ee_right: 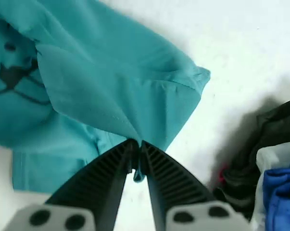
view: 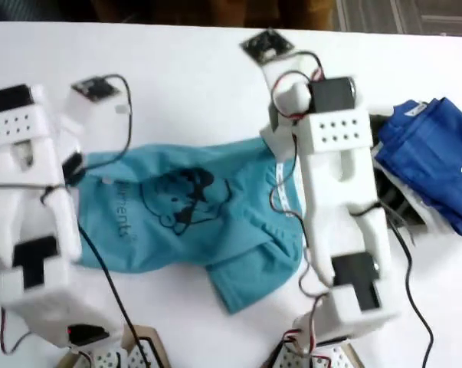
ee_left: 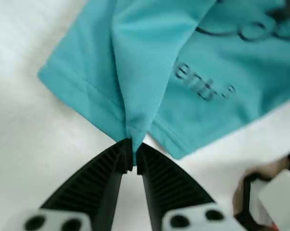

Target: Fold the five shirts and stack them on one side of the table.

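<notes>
Cloth pinched at both ends sums up this moment. At the left of the bench (view: 177, 69), the left gripper (ee_left: 132, 156) is closed on a fold of hem at the left edge of the teal shirt (view: 185, 218), close to its printed lettering. The fabric rises into a ridge from the pinch. The shirt lies rumpled across the middle of the bench, print up, with one flap trailing toward the near side. At its right edge the right gripper (ee_right: 136, 156) is likewise clamped on a gathered bit of seamed edge. Farther right, a folded blue shirt (view: 434, 157) sits on top of a pile with dark fabric (ee_right: 245, 163) under it, just beside the right arm.

The teal shirt looks thin, limp and light. It will likely sag between the two holds rather than keep a shape. Hems and seams, where the layers double up, seem the safest places to grip. Both ends should probably travel together to keep a fold straight.
</notes>
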